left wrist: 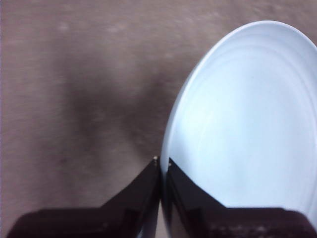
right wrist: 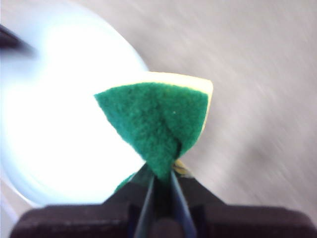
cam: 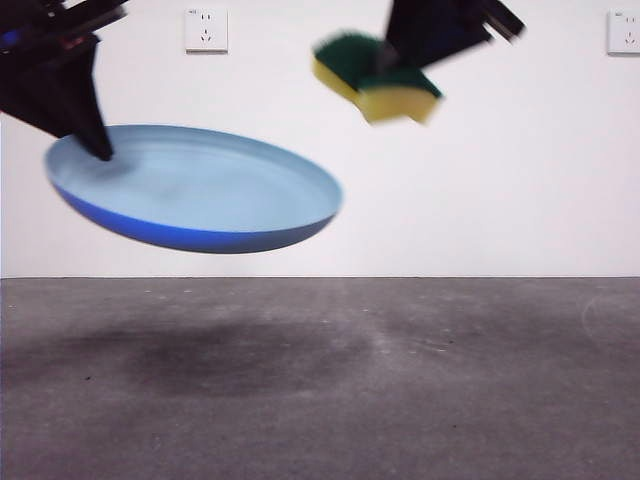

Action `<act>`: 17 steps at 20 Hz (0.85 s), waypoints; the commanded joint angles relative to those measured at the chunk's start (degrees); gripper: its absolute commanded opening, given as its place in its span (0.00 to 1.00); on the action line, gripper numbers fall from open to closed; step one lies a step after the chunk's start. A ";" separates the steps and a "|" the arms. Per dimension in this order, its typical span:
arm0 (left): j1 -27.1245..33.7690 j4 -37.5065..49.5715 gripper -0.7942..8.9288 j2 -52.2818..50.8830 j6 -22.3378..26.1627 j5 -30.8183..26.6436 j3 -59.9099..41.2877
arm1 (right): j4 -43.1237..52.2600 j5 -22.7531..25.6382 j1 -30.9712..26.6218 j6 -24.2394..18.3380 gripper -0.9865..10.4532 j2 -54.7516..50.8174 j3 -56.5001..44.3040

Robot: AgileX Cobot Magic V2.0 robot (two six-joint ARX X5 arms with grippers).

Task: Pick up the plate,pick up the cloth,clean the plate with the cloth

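Observation:
The light blue plate [cam: 200, 185] hangs tilted in the air above the table at the left of the front view. My left gripper [cam: 100, 150] is shut on its left rim; the left wrist view shows its jaws pinching the plate's edge [left wrist: 237, 124]. The cloth, a yellow sponge with a dark green layer [cam: 375, 80], is held high at the upper middle, above and right of the plate, apart from it. My right gripper [cam: 400, 55] is shut on it, squeezing the green face [right wrist: 158, 124]. The plate [right wrist: 59, 109] shows bright behind the sponge in the right wrist view.
The grey table top [cam: 320, 380] lies below, with the plate's shadow on it. A white wall with two sockets [cam: 206, 30] [cam: 622, 32] stands behind.

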 commanded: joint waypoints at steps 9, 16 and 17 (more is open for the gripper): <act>-10.23 5.40 0.07 -0.24 -6.45 1.44 0.04 | 6.54 0.02 9.38 3.13 0.08 9.29 -0.15; -9.25 8.72 0.07 -0.24 -6.82 1.25 0.07 | -10.75 17.33 15.52 0.37 0.08 10.34 -0.15; -9.27 7.82 0.07 -0.24 -6.80 1.36 0.07 | -12.92 25.46 15.15 0.24 0.08 10.10 -0.15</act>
